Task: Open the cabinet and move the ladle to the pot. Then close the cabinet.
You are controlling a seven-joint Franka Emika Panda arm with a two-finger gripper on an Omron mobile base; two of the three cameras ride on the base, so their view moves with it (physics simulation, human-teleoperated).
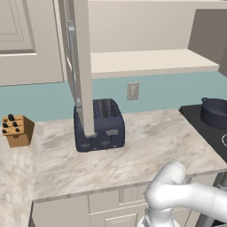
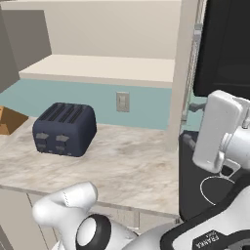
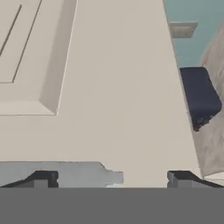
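Jaws spread wide and empty, fingertips (image 3: 41, 179) close against the beige cabinet (image 3: 109, 87) door panel.

Cabinet (image 1: 83, 66) beige; toaster (image 1: 99, 125) dark navy; countertop (image 1: 146, 146) cream marble, grey-brown veining; backsplash (image 1: 168, 91) pale teal; outlet plate (image 1: 133, 91) beige; knife block (image 1: 17, 131) tan wood, black handles; pot (image 1: 215, 111) dark blue-grey; cooktop (image 1: 208, 131) black.

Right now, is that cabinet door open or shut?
Open. The cabinet door swings out edge-on over the counter, in front of the toaster, and the shelf inside is exposed.
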